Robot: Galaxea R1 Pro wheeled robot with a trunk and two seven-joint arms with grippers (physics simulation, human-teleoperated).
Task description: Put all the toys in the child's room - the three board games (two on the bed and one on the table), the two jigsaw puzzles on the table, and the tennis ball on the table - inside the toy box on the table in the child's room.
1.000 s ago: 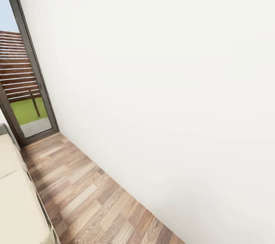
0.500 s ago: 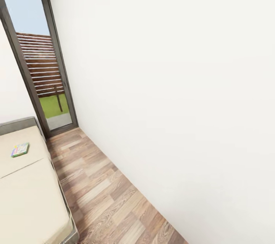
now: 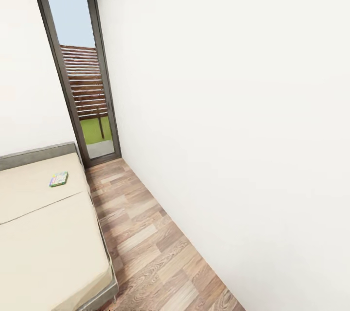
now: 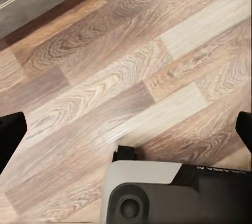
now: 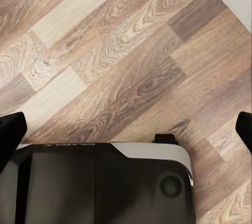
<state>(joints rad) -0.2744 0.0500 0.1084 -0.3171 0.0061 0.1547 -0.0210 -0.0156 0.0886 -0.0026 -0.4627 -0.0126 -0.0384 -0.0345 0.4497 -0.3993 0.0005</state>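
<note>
In the head view, a low wide bed with a plain beige mattress (image 3: 43, 233) fills the lower left of the frame, its low grey headboard (image 3: 36, 154) against the white wall. One small flat board game box with a green and multicoloured cover (image 3: 58, 179) lies on the mattress near the headboard, at the left of the frame. A tall grey-framed window (image 3: 78, 68) stands at upper left, and wood-plank floor (image 3: 155, 248) runs along the bed. In the left wrist view, the left gripper (image 4: 126, 132) hangs over the floor, its black fingers (image 4: 10, 134) far apart at the frame's edges, the robot's grey and black base (image 4: 173, 192) below. In the right wrist view, the right gripper (image 5: 126, 129) hangs likewise, fingers (image 5: 10, 129) spread wide, holding nothing.
</note>
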